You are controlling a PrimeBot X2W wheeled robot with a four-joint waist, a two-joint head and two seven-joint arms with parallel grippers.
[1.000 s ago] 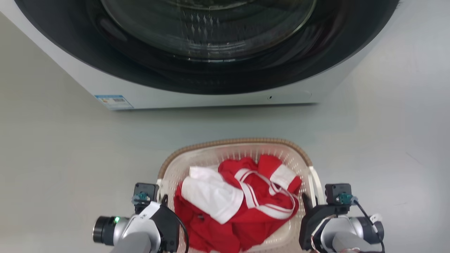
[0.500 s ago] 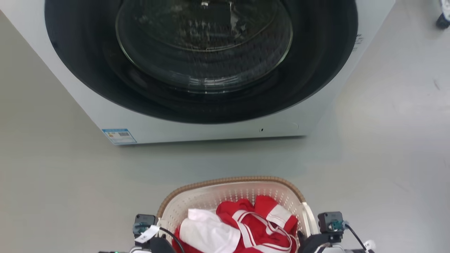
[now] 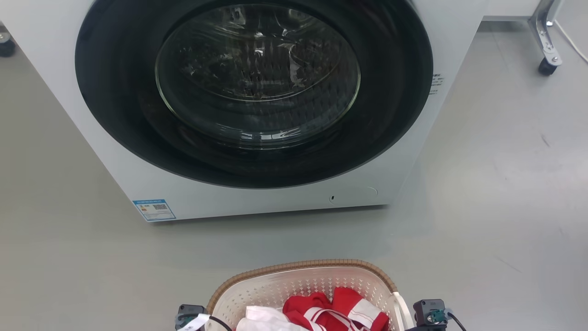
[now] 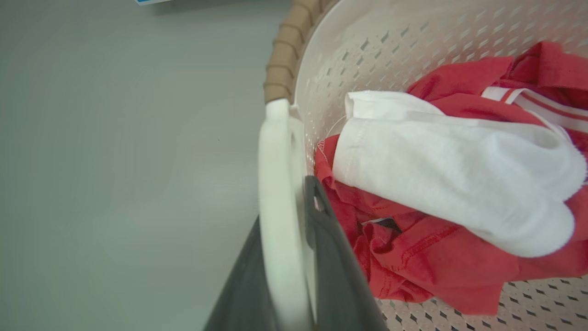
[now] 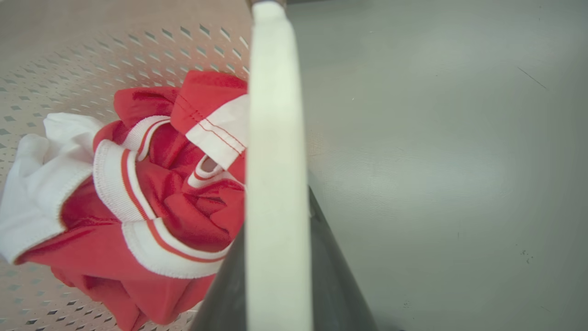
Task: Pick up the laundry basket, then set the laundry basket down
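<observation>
Head view, against half a second ago: the whole picture has shifted, so the camera has moved; more of the washing machine [image 3: 275, 204] shows, up to the top of its door's round glass [image 3: 257, 73], and a wheeled metal leg [image 3: 546, 46] has come in at the upper right; the laundry basket [image 3: 298, 265] now sits lower in that view, cut by the bottom edge; the arms have all but dropped out below it.

Laundry basket: cream-white, perforated wall, brown woven-look rim, rounded corners; in front of the closed door, well apart from the machine, bare grey floor [image 3: 482, 207] between them; whether it rests on the floor cannot be told.

Contents: red clothing with white striped trim [image 5: 174, 216]; a white piece [image 4: 441, 184] lying on top of it.

Left gripper [image 4: 285, 207]: jaws clamped on the white left handle [image 4: 275, 151], one dark finger outside it, the other inside against the basket wall.

Right gripper [image 5: 277, 216]: jaws clamped on the white right handle [image 5: 273, 92], a dark finger on either side of it.

Washing machine: white body, dark door ring, glass centre, blue label [image 3: 154, 210] at the lower left corner.
</observation>
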